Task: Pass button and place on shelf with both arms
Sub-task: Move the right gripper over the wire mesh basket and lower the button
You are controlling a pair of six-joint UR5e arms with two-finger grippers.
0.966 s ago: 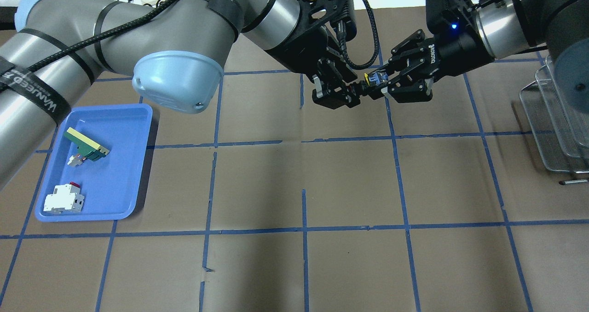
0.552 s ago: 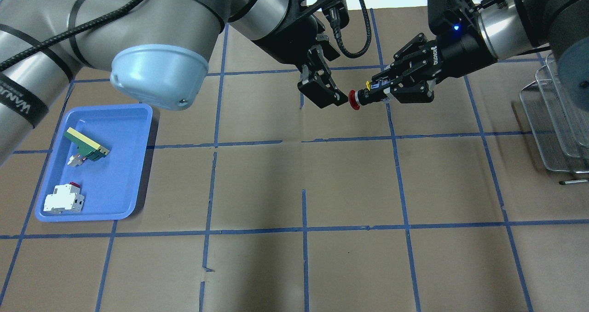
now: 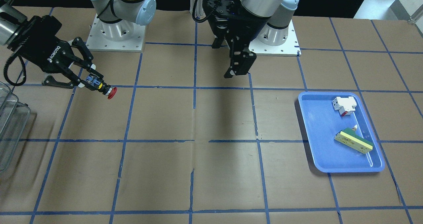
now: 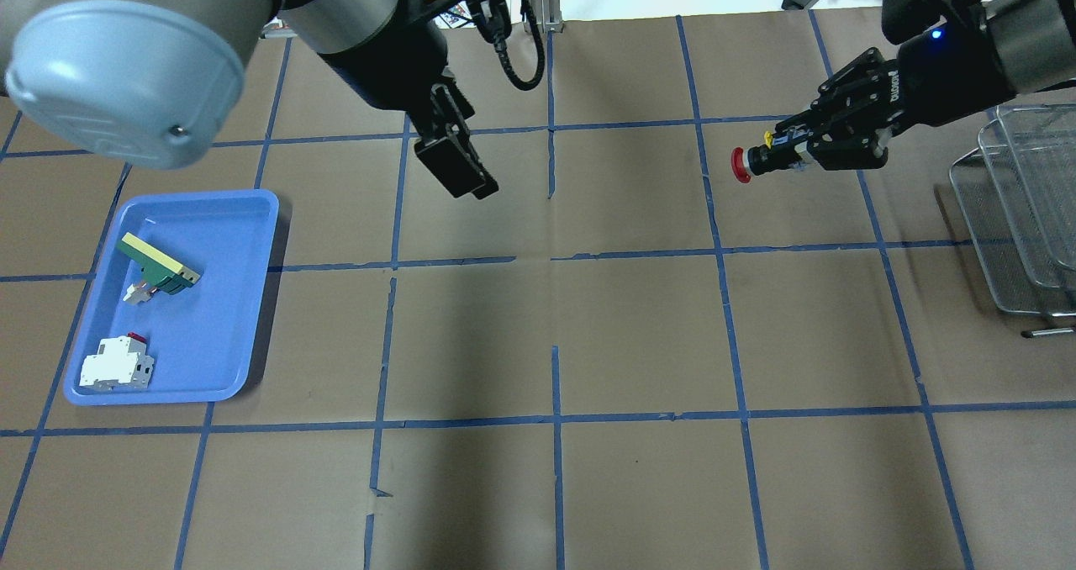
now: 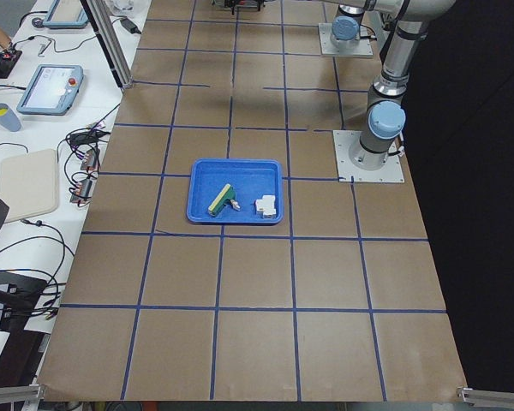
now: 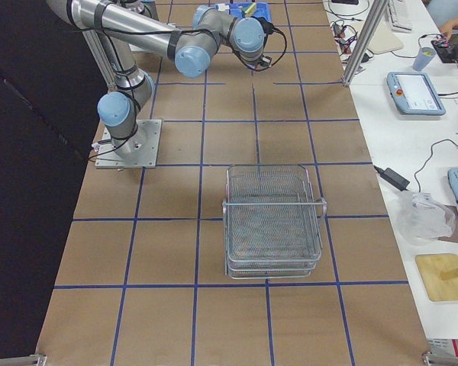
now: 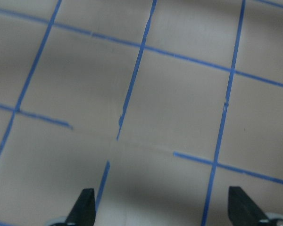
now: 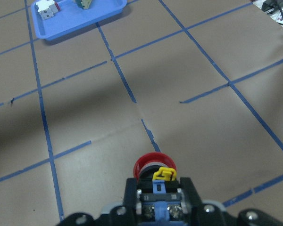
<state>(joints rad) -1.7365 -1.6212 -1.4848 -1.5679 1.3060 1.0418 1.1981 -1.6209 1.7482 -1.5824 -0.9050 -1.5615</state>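
Brown-papered table (image 4: 639, 335): button (image 4: 754, 160) held aloft short of the shelf (image 4: 1021, 217)
Right gripper (image 4: 799, 151) clamps the button's blue block end, red head jutting free; left gripper (image 4: 471, 185) hangs spread and empty. Likely light, rigid and slick on its barrel; the squared block looks the surest hold

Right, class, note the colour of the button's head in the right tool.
Red. The button shows its head best in the right wrist view.
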